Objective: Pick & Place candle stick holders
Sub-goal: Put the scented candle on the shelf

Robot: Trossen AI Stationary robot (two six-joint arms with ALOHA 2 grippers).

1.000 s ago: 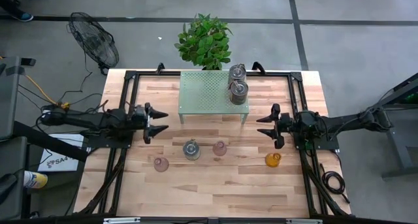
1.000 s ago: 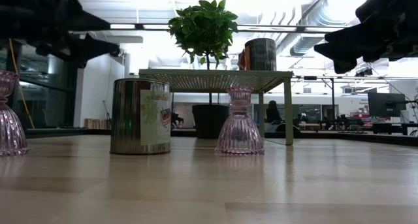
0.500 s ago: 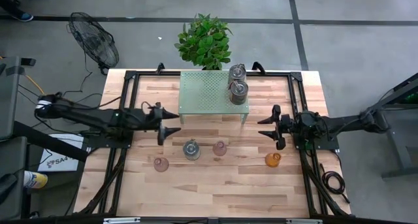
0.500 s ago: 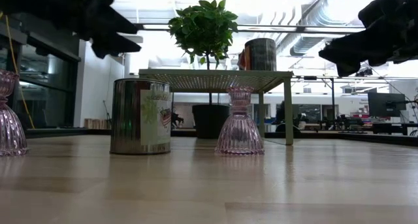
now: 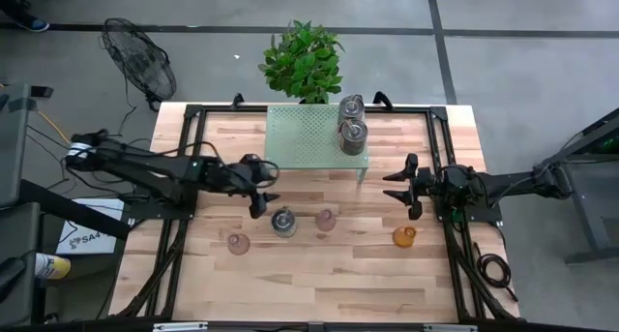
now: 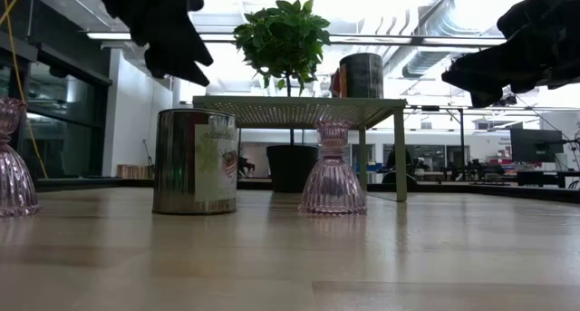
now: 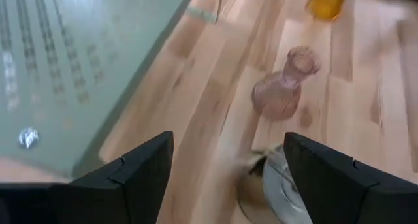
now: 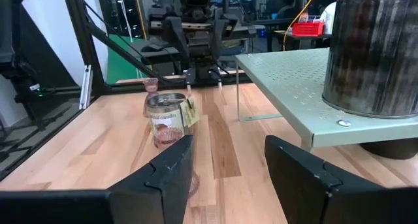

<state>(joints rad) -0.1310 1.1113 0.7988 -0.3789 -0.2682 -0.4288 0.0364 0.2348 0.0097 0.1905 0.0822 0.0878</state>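
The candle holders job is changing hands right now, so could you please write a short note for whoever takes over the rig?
Left end effector: open, empty, hovering just above and beside the silver holder on the table.
Right end effector: open, empty, waiting off the right end of the green shelf.
On the shelf: two silver holders, at its right end.
On the table: the silver one, two pink glass holders and the amber one.
Done: nothing is held.
Left: the four holders on the table; the silver one looks like the next pick.
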